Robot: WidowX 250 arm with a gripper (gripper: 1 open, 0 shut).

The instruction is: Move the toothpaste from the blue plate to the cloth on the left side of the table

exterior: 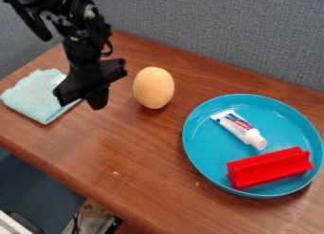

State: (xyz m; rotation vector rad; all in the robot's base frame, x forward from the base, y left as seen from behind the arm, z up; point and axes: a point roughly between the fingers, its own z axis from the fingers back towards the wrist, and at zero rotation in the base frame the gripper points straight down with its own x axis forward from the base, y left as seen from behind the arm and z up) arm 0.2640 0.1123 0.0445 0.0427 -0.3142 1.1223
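The toothpaste [238, 128], a small white tube with red and blue marks, lies inside the blue plate [209, 154] at the right, beside a red block [270, 167]. The cloth [38, 93], a folded teal towel, rests on the left side of the brown wooden table [127, 153]. My gripper [97, 102] hangs between the cloth and an orange egg-shaped object, its black fingers pressed together and holding nothing. It stands far to the left of the plate, just above the tabletop.
An orange egg-shaped object [153, 87] stands in the middle of the table, between the gripper and the plate. The table's front edge runs diagonally from lower left to lower right. A grey wall backs the scene.
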